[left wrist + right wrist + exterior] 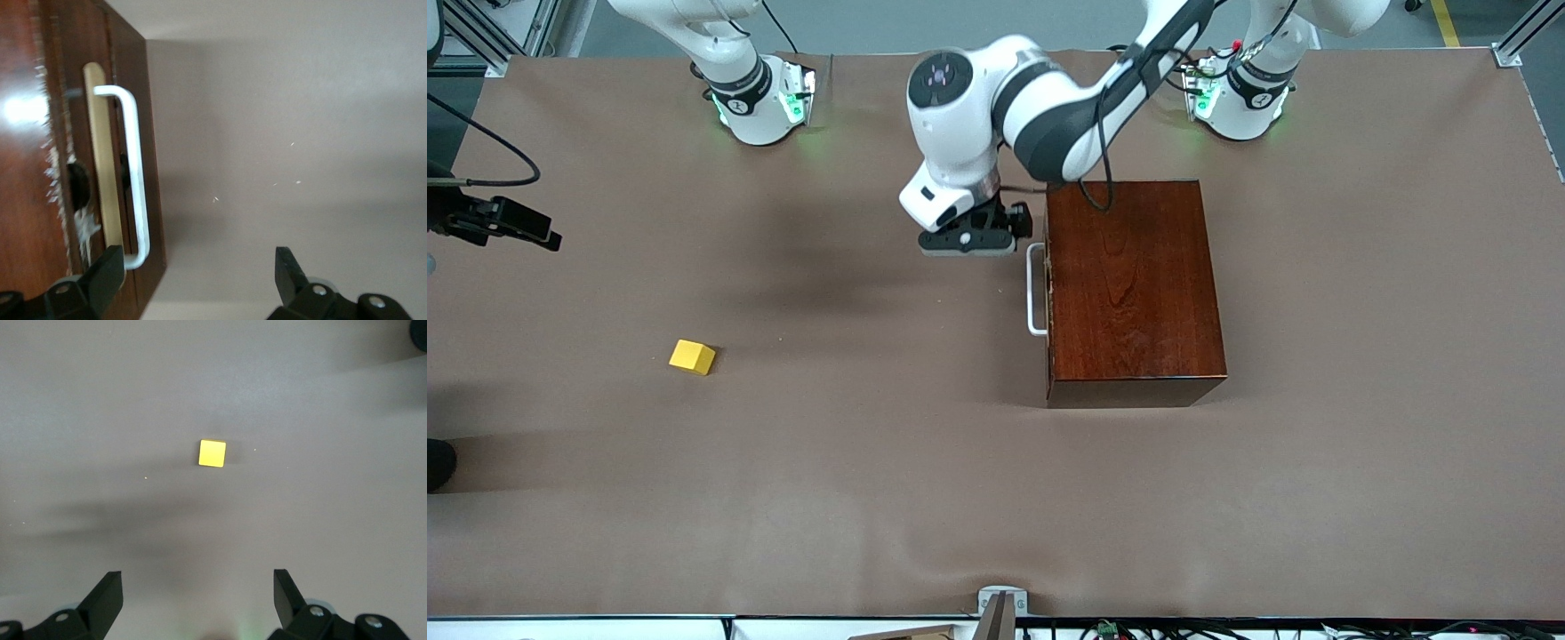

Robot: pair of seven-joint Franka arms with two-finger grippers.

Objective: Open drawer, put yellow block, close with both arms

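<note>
Left claw (971, 238) open beside shut drawer (1048, 293); contents unseen.

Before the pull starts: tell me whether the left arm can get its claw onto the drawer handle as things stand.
Probably yes. The left claw hangs open beside the white handle on the closed drawer, one finger already near the bar, with only bare table around.

I find no writing, label, brand or number that I can read anywhere here; the small dark marks on my two bases are too small to make out.
</note>
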